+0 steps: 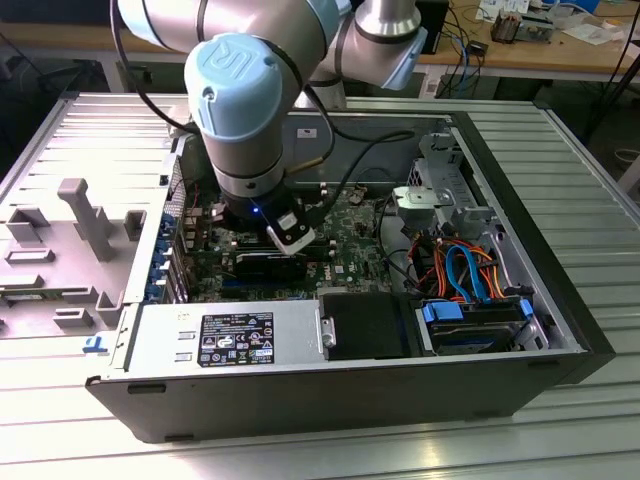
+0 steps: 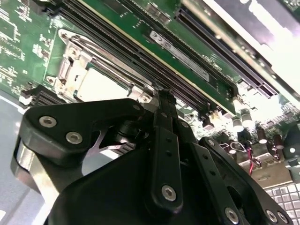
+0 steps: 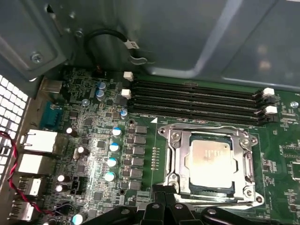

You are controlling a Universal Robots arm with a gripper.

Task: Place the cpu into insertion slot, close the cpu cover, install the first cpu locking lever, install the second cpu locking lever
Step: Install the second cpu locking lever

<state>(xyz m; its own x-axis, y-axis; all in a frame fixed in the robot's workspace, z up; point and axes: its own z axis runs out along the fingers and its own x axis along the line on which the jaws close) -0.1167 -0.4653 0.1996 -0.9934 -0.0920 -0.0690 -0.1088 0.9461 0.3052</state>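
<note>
In the first wrist view the cpu (image 3: 209, 161) lies flat in the insertion slot (image 3: 192, 187) on the green motherboard. The silvery cpu cover (image 3: 177, 154) is down around it, and the chip's metal top shows through the cover's opening. Thin lever rods run along the frame's edges (image 3: 206, 127). My gripper (image 3: 161, 190) hovers just off one corner of the socket. Its black fingers are pressed together and I see nothing between them. The second wrist view shows the same: shut fingertips (image 2: 164, 98) next to the cover (image 2: 75, 61) and cpu (image 2: 101, 85).
Black memory slots (image 3: 197, 101) run beside the socket. Capacitors (image 3: 112, 147) and rear ports (image 3: 37, 140) stand farther off. In the exterior view the arm's wrist (image 1: 245, 120) reaches into the open case, past the power supply (image 1: 230, 340), a black heatsink block (image 1: 270, 265) and drive cables (image 1: 470, 270).
</note>
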